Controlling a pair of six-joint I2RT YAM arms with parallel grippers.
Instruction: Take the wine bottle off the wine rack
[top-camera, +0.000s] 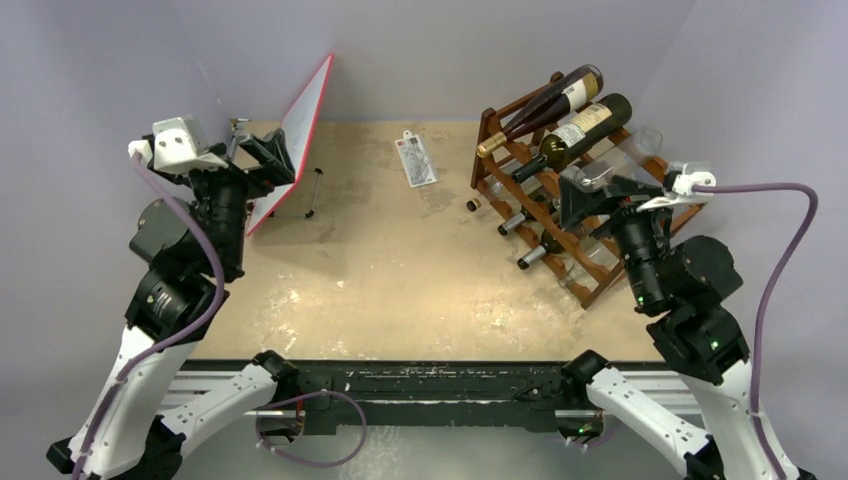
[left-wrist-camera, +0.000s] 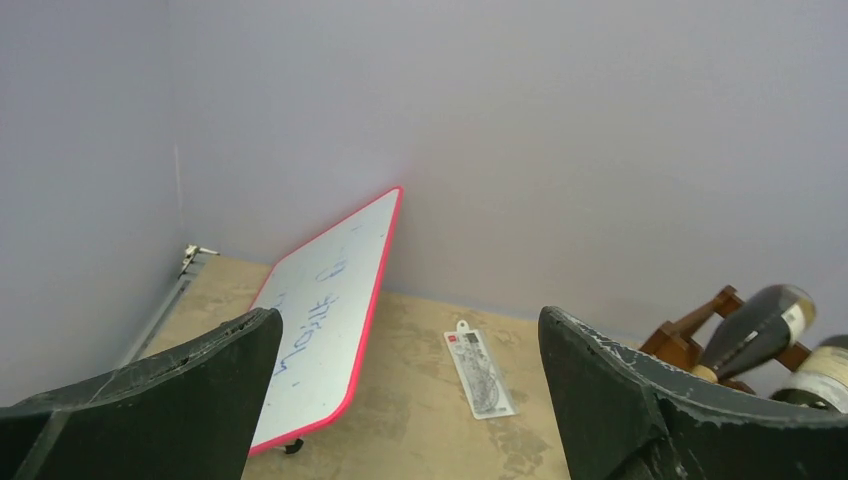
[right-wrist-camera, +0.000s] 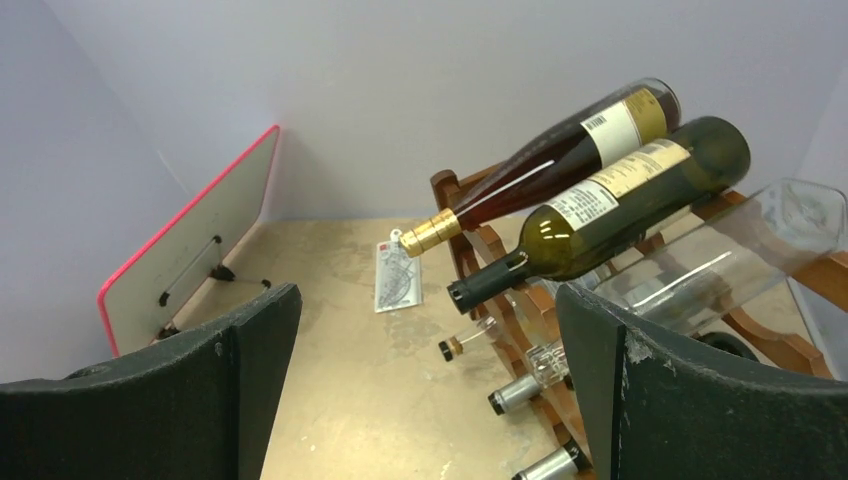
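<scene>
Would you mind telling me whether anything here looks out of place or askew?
Nothing looks spilled or broken. The tan tabletop has pale worn blotches near its front edge, and a flat white packaged card lies loose and skewed between the pink-edged whiteboard and the reddish-brown wooden wine rack.

Dark reddish-brown wine rack at far right, gold-capped wine bottle (neck down-left) on top
</scene>
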